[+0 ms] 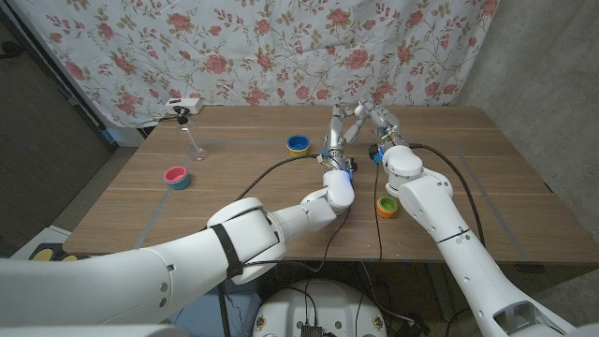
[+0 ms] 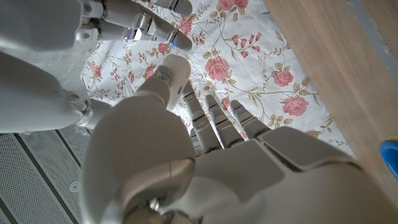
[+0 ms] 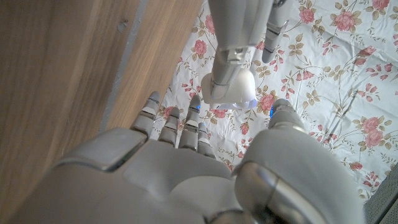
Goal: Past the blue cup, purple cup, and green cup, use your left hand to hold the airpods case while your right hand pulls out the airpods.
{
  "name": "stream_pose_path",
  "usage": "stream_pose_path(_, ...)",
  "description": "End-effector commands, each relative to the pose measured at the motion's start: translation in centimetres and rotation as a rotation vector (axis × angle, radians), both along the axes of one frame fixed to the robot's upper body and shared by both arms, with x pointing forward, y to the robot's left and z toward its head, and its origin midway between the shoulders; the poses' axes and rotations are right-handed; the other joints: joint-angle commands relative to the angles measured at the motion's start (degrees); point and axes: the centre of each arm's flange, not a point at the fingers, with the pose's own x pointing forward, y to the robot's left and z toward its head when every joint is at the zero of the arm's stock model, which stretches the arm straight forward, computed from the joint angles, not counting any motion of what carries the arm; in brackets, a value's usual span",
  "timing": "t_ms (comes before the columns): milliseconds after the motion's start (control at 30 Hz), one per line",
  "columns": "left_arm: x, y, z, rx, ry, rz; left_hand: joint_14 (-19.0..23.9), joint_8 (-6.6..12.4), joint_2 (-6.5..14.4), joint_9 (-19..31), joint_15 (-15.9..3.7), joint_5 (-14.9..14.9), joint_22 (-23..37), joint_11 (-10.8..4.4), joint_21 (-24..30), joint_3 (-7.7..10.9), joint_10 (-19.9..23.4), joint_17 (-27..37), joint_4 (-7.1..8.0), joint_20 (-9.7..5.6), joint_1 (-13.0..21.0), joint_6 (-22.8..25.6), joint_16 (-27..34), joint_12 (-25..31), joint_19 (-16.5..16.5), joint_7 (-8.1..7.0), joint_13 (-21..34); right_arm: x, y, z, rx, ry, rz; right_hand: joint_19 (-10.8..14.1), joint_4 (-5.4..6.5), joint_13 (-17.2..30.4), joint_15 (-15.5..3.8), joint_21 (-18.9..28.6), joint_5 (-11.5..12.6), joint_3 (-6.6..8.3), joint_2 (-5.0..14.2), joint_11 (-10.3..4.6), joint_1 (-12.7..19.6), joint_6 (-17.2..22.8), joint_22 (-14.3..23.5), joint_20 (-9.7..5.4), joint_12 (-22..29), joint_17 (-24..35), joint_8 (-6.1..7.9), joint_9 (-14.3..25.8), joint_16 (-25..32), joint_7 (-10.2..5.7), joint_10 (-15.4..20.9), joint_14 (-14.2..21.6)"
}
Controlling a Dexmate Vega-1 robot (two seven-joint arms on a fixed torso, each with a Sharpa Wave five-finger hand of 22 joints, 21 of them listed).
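Both hands are raised over the far middle of the table (image 1: 243, 187). My left hand (image 1: 334, 126) (image 3: 239, 31) pinches the small white airpods case (image 3: 229, 88) at its fingertips; whether the lid is up I cannot tell. My right hand (image 1: 376, 120) (image 3: 180, 162) is close beside it, fingers spread and reaching toward the case, thumb just off its side, holding nothing. In the left wrist view my left hand (image 2: 211, 155) points at the right hand (image 2: 124, 18). The blue cup (image 1: 299, 143) stands just left of the hands, the green cup (image 1: 386, 206) under my right forearm, the purple cup (image 1: 175, 176) far left.
A clear glass (image 1: 195, 142) stands at the far left of the table, with a small white box (image 1: 182, 103) behind it at the edge. A floral cloth (image 1: 281, 47) hangs close behind the table. Black cables (image 1: 271, 168) trail across the wood near my arms.
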Motion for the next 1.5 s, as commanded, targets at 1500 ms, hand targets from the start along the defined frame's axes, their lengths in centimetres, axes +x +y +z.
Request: stream_pose_path(1500, -0.8, 5.1, 0.4, -0.374, 0.166, -0.306, 2.1, 9.31, 0.6, 5.1, -2.33, 0.3, 0.4, -3.69, 0.5, -5.25, 5.0, 1.9, 0.84, 1.43, 3.5, 25.8, 0.8, -0.1, 0.8, -2.26, 0.2, 0.2, -5.1, -1.2, 0.073, -0.019, -0.107, -1.1, 0.83, -1.1, 1.34, 0.0, -5.3, -1.28, 0.48, 0.9, -3.0, -1.6, 0.3, 0.14, -3.0, 0.1, 0.35, 0.1, 0.2, 0.41, -3.4, -2.5)
